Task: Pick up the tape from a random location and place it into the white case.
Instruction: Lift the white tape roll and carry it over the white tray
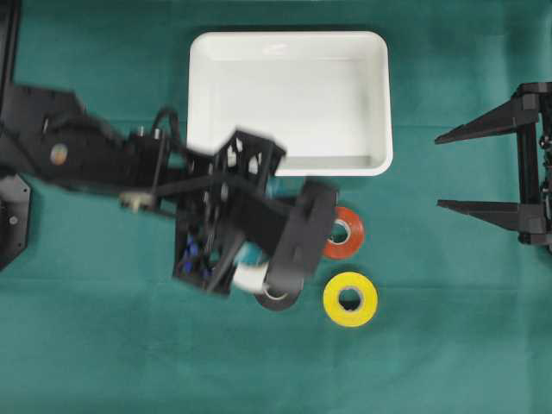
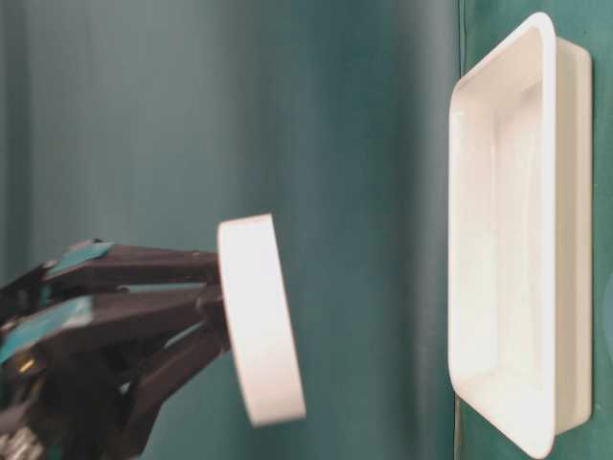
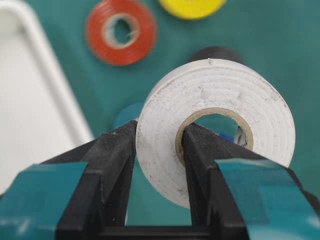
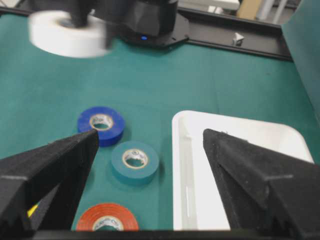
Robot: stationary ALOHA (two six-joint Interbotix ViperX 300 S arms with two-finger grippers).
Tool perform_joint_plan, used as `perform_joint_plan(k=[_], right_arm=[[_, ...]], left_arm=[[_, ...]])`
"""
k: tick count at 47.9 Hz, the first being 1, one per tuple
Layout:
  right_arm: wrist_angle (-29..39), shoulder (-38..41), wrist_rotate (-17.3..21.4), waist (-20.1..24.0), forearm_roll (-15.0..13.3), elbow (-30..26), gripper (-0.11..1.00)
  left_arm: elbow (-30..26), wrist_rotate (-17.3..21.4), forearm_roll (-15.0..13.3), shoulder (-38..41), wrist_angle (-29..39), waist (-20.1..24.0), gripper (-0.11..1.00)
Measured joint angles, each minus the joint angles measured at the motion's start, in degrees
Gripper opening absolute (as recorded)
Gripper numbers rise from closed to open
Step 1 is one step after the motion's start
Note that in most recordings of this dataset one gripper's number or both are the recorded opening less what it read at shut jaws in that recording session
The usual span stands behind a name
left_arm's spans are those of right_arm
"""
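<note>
On the green cloth-covered table [image 1: 103, 345], the left gripper [image 3: 159, 150] pinches a white roll of tape [image 3: 215, 125] through its core, held aloft beside the large shallow white plastic case [image 1: 289, 45]. The right gripper [image 1: 453, 171] stands spread wide.

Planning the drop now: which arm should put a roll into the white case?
Left. Its tool is already shut on the white tape roll, one finger through the core, lifted beside the white case. The right tool hangs open and empty at the table's edge.
</note>
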Motion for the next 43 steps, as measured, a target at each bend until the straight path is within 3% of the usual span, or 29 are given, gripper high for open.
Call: perform_joint_plan(k=[26,37,43], right_arm=[[0.0,0.0,0.0,0.0,0.0,-0.09,0.91],[0.35,0.0,0.0,0.0,0.0,-0.26,0.91],[0.53,0.0,0.0,0.0,0.0,-0.44,0.91]], left_arm=[[5.98,0.0,0.18,-4.66,-3.08,20.92,0.23],[8.61,0.0,0.09,-6.5,-3.34,27.69,0.23],[9.58,0.09,0.0,-7.12,-3.69,28.83,0.23]])
